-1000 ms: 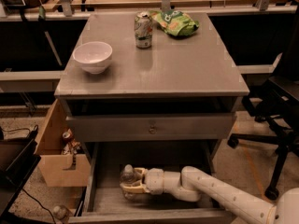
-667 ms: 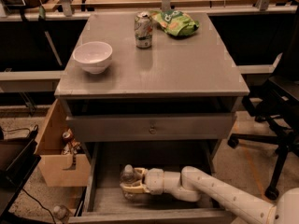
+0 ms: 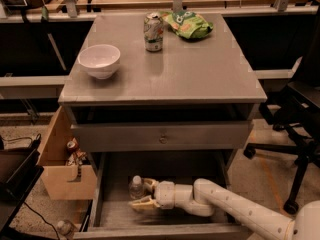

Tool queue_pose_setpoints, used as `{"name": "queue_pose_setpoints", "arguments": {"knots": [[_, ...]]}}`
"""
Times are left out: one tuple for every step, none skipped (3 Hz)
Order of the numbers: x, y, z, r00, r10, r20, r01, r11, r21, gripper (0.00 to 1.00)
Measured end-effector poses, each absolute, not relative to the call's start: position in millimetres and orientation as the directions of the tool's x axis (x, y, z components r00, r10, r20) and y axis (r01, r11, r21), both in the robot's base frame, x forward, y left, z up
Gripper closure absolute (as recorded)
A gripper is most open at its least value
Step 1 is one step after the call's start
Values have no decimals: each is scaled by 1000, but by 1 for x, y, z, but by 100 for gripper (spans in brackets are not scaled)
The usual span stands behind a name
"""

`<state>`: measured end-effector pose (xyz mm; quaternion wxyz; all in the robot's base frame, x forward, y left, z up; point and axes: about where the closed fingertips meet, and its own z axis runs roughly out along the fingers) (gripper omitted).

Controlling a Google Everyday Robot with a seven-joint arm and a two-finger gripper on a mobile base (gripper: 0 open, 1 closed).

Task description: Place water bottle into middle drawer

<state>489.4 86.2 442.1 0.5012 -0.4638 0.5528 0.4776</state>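
Note:
The water bottle (image 3: 136, 187), clear with a white cap, stands upright on the plank floor at the left back of the pulled-out drawer (image 3: 165, 231), the deep grey box at the bottom of the cabinet. My gripper (image 3: 140, 194) reaches into that drawer from the right on a white arm. Its fingers are spread, one behind the bottle and one in front of it, with the bottle at their tips. The lower part of the bottle is partly hidden by the front finger.
The shallower drawer front with a round knob (image 3: 163, 136) is shut above. On the cabinet top stand a white bowl (image 3: 99, 60), a green-and-white can (image 3: 153, 31) and a green snack bag (image 3: 190, 24). A cardboard box (image 3: 65, 176) sits left, an office chair (image 3: 300, 114) right.

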Motion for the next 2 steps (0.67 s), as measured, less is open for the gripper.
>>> {"name": "queue_pose_setpoints", "arguments": {"knots": [[489, 88, 443, -67, -33, -997, -992, 111, 63, 0], [489, 88, 443, -67, -33, -997, -992, 111, 63, 0]]}}
